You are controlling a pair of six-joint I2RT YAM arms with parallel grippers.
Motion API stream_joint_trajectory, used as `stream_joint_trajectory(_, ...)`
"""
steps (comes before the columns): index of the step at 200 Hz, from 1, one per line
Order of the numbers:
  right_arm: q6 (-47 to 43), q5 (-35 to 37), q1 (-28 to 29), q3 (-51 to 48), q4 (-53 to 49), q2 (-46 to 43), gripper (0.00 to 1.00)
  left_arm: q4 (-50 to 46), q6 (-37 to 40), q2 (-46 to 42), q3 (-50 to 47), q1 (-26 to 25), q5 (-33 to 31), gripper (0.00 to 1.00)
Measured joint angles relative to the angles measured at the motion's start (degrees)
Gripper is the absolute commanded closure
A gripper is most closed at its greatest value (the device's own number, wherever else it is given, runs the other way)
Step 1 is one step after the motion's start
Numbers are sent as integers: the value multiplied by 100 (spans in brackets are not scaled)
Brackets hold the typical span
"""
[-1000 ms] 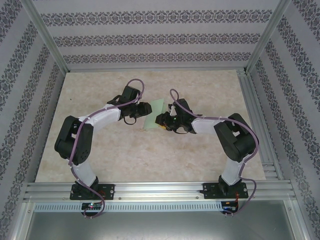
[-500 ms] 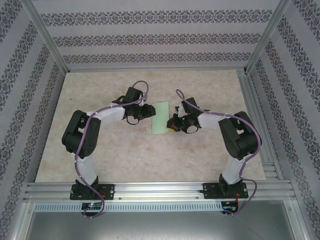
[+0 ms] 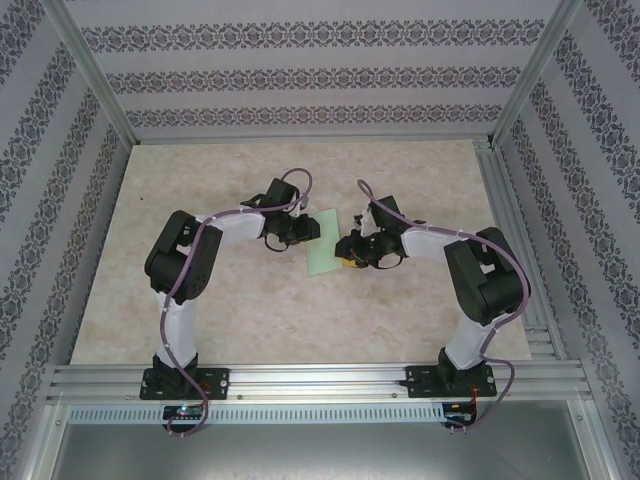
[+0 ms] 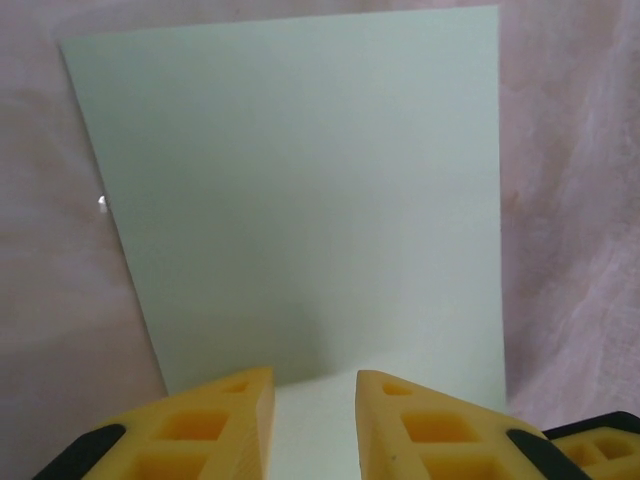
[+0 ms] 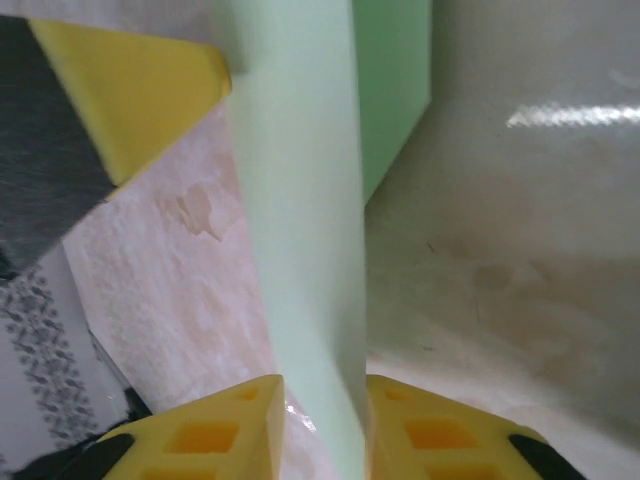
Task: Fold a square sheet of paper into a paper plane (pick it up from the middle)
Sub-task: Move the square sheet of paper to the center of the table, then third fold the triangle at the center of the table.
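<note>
The left gripper (image 4: 314, 400) has its jaws parted by a narrow gap over the near edge of the sheet of paper (image 4: 300, 200), not clenched on it. Ahead of it, the left wrist view shows the sheet's flat face, a plain mint rectangle. The right gripper (image 5: 325, 425) sees it edge-on, a band rising between its fingers, which are not closed on it. From above, the sheet lies between both grippers on the table (image 3: 200, 300), its long axis running away from the bases with the far end leaning slightly left.
</note>
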Motion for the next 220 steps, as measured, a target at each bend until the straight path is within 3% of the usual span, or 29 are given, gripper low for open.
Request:
stream_joint_trajectory(64,752,-20,22,-682,669,-332,70,0,-2,109,0,-2,-2,72)
stream_joint_trajectory(163,1309,289,118,-765,1128,-332,97,2,0,109,0,-2,-2,71)
stream_joint_trajectory(220,1209,514,118,-745,713,-334,98,-20,101,105,223,17,-96,68)
